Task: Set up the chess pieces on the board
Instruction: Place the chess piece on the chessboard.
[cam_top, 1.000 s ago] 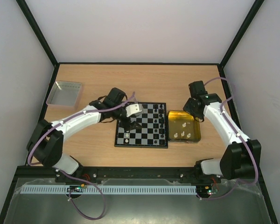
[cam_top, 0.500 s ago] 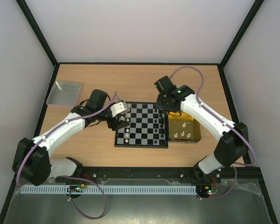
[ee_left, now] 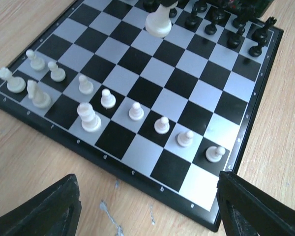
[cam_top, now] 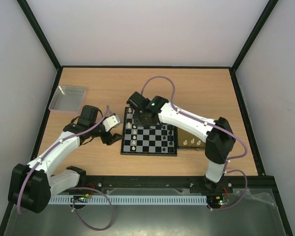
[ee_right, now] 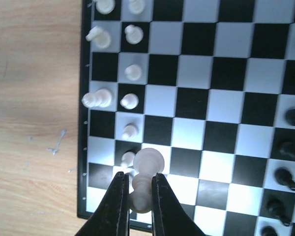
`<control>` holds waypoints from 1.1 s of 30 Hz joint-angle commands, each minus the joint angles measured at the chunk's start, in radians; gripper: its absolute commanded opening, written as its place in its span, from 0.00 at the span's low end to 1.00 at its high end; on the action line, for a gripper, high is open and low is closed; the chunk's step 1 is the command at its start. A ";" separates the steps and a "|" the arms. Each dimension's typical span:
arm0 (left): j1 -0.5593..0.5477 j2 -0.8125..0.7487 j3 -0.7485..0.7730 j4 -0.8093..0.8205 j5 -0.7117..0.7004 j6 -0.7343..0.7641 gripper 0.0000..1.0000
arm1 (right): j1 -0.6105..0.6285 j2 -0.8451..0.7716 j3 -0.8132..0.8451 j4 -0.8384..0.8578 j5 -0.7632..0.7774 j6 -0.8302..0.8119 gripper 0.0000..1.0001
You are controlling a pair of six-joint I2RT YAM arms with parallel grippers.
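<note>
Right claw (ee_right: 139, 183) swung over board (ee_right: 226, 103), white piece (ee_right: 148, 161) pinched btwn its fingers.

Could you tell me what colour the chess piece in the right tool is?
White, or cream. The chess piece shows best in the right wrist view.

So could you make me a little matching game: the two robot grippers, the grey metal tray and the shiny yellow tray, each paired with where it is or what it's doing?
1. left gripper
2. right gripper
3. grey metal tray
4. shiny yellow tray

A. pinching a white chess piece
B. beside the checkered board, white pieces inside
C. open, empty
D. far left, away from the board

Pairs: 1-C, 2-A, 3-D, 4-B
</note>
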 commanded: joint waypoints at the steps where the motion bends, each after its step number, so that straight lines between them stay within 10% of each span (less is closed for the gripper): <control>1: 0.031 -0.059 -0.046 -0.024 0.012 0.037 0.74 | 0.039 0.048 0.077 0.007 -0.020 0.029 0.02; 33: 0.141 -0.135 -0.162 0.030 0.070 0.103 0.68 | 0.081 0.266 0.185 0.062 -0.111 0.039 0.02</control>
